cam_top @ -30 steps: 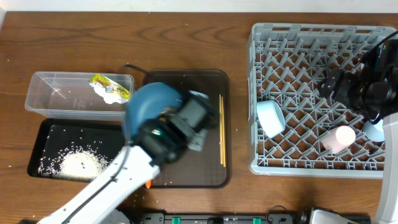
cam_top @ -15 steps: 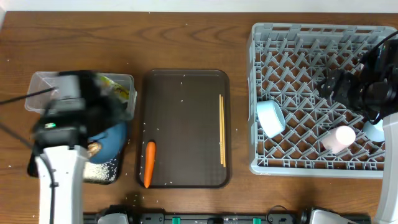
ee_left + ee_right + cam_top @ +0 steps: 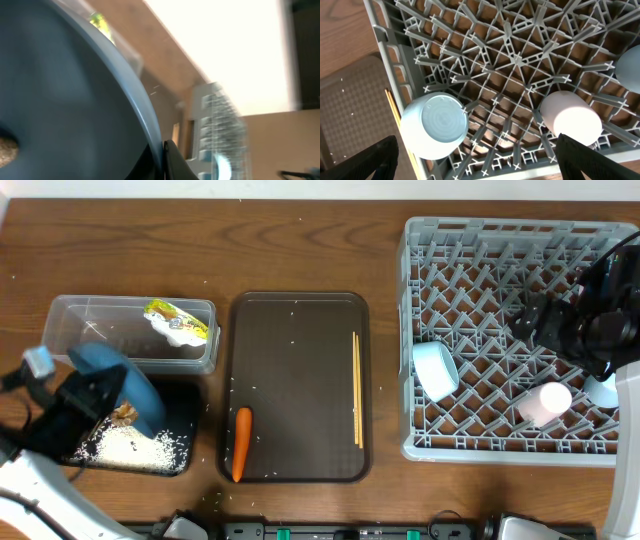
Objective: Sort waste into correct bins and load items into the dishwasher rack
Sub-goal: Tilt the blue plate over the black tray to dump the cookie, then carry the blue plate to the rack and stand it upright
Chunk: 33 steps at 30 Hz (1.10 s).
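The left fingers [image 3: 175,162] are clamped tight on the rim of the big blue plate [image 3: 112,383]. In the left wrist view the plate fills most of the shot and everything's pretty blurry. The plate is tipped up on edge over the black tray [image 3: 178,408], right by the near corner of the clear tub [image 3: 100,330]. A small brown food lump [image 3: 125,413] is sitting on the plate's face, and there's a spread of white rice [image 3: 148,448] down in the black tray under it.

The right fingers [image 3: 375,160] are spread wide with nothing in them, hanging over the grey dishwasher rack [image 3: 480,290]. Right below them in the wrist view are the light blue cup [image 3: 436,125], lying on its side at the rack's left edge, and the pink cup [image 3: 571,122] near the front wall. There's also a pale bowl [image 3: 600,390] at the rack's far right, mostly hidden behind the arm.

Moving out: the tub has the yellow-green packet [image 3: 172,315] in it with a white wrapper [image 3: 182,336] touching it. The brown serving tray [image 3: 300,330] sits mid-worktop between the bins and the rack. On it, the orange carrot [image 3: 240,443] is in the front left corner and the chopsticks [image 3: 356,390] lie side by side along the right edge, with a few stray rice grains around.
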Each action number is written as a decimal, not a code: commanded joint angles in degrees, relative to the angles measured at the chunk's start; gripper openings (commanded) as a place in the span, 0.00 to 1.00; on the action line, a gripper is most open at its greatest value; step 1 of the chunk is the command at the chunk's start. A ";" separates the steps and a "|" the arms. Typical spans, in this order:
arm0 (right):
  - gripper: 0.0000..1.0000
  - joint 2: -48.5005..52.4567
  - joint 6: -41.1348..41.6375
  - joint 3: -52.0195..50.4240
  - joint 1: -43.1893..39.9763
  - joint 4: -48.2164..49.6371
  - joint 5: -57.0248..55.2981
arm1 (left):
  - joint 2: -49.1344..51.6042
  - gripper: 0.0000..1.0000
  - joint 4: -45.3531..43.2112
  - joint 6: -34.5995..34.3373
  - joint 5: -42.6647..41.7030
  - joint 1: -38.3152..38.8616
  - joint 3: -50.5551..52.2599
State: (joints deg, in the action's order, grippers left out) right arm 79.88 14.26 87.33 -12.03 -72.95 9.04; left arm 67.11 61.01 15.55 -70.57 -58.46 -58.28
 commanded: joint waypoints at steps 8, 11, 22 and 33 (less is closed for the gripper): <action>0.94 -0.04 -1.27 -0.17 0.37 -0.07 0.20 | -0.70 0.06 9.88 31.21 -19.52 -9.03 3.30; 0.94 -0.04 -1.27 -0.17 0.33 -0.15 0.20 | -0.68 0.06 9.40 31.82 -19.50 -9.01 3.30; 0.95 -0.04 -0.70 -0.17 0.33 0.28 0.26 | -0.66 0.06 2.36 28.48 -19.47 11.45 2.10; 0.95 -0.04 2.91 -0.17 0.33 2.27 0.26 | 2.73 0.06 -68.28 -27.43 1.18 50.03 1.38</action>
State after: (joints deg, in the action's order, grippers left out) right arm 79.88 15.77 87.18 -12.03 -70.85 9.13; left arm 68.36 2.24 9.67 -80.42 -15.05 -55.92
